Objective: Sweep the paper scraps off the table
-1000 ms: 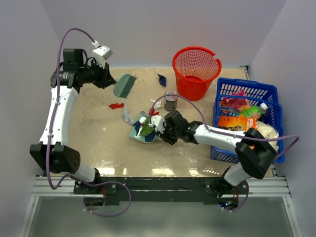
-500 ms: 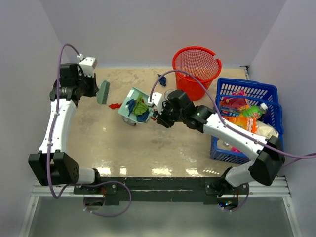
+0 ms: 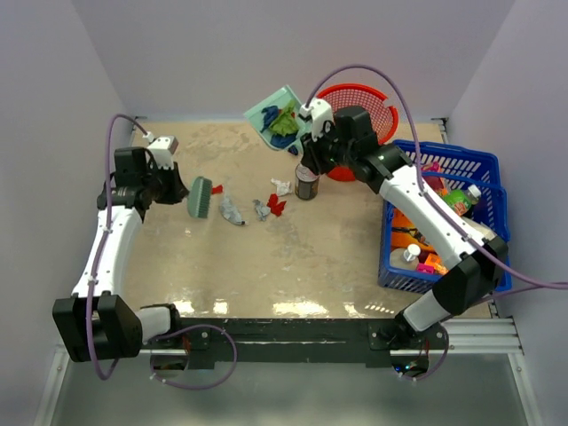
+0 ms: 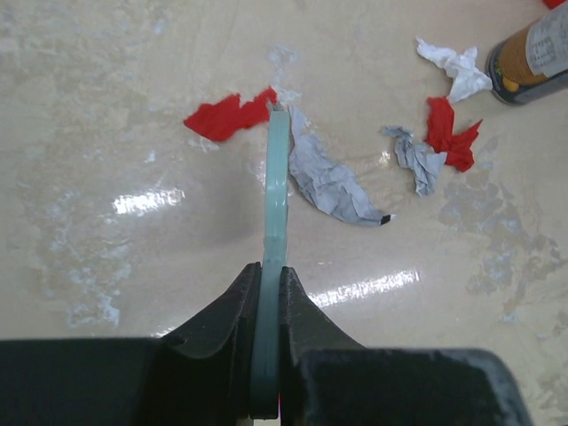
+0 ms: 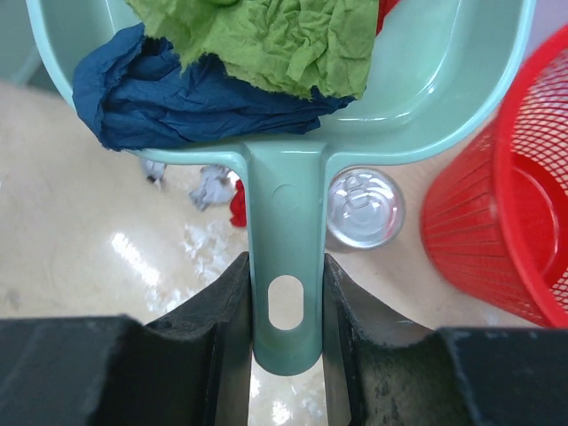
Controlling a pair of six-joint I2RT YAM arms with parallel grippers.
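My left gripper (image 3: 182, 188) (image 4: 271, 293) is shut on a green brush (image 3: 200, 197) (image 4: 277, 204), low over the table (image 3: 311, 257) at the left. Just past the brush lie paper scraps: red (image 4: 229, 115), grey (image 4: 330, 182) (image 3: 231, 211), small grey (image 4: 413, 158), red (image 4: 448, 133) (image 3: 277, 204) and white (image 4: 457, 69) (image 3: 282, 186). My right gripper (image 3: 308, 135) (image 5: 286, 284) is shut on the handle of a mint dustpan (image 3: 271, 111) (image 5: 444, 71), raised beside the red basket (image 3: 368, 111). The pan holds green (image 5: 266, 40) and dark blue (image 5: 169, 98) scraps.
A tin can (image 3: 307, 182) (image 5: 364, 207) stands below the raised dustpan, next to the scraps. The red mesh basket (image 5: 506, 195) stands at the back right. A blue crate (image 3: 444, 164) of packaged goods sits along the right wall. Lilac walls enclose the table.
My right gripper has lifted the loaded dustpan off the table and carried it back toward the red basket. My left gripper has brought the brush down and frontward to the scraps.
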